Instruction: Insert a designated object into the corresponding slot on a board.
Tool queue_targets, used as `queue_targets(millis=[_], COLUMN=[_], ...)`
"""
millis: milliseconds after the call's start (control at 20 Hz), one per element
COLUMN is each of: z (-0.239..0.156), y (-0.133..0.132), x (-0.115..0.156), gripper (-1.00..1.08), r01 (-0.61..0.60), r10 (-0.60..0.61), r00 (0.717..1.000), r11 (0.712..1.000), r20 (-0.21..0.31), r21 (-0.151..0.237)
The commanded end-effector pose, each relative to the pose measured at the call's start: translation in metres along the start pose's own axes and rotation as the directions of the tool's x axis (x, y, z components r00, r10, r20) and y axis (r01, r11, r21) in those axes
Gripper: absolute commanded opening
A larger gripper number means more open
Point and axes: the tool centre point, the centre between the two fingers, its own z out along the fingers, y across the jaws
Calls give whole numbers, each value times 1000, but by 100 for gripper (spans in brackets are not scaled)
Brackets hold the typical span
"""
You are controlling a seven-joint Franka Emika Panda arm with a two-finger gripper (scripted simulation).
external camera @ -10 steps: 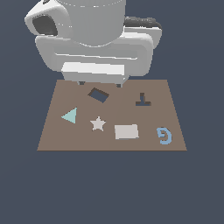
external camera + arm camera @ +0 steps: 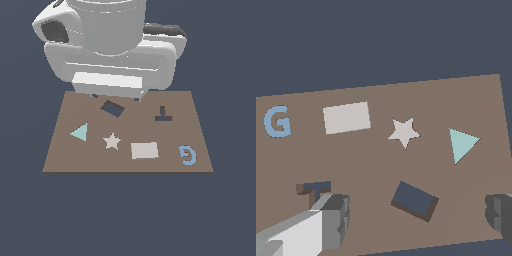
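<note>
The pale grey-beige rectangular block (image 2: pixel 144 150) (image 2: pixel 346 117) lies flat on the brown board (image 2: pixel 65 155) (image 2: pixel 371 160), between the pale star (image 2: pixel 112 141) and the blue G piece (image 2: pixel 188 155). The tilted dark blue-grey rectangular slot (image 2: pixel 112 108) (image 2: pixel 414 200) is near the board's far edge, with nothing in it. My gripper (image 2: pixel 116 97) (image 2: pixel 417 214) hangs open above the slot, well apart from the block. One finger (image 2: pixel 333 217) is beside the T cutout and the other finger (image 2: pixel 500 216) is on the slot's far side. It holds nothing.
A teal triangle (image 2: pixel 80 132) (image 2: pixel 462 144) lies toward the exterior view's left. A dark T-shaped cutout (image 2: pixel 162 115) (image 2: pixel 315 189) sits on the board's far right part. The large white arm body (image 2: pixel 115 45) hides the board's far edge.
The hand seems to have come down slightly toward the board's far side. The pieces on the board have not moved.
</note>
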Motion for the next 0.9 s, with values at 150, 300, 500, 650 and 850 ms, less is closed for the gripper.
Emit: queue_targets(millis=[150, 300, 500, 650, 850], z=[6, 11, 19, 27, 39], y=[-5, -10, -17, -23, -32], x=[0, 0, 0, 1, 4], gripper=[100, 100, 100, 100, 100], r01=[-63, -114, -198, -273, -387], r10=[63, 114, 198, 273, 387], r00=[998, 993, 980, 962, 922], r11=[998, 993, 980, 962, 922], r20=[2, 4, 6, 8, 11], r21=[-1, -3, -5, -7, -10])
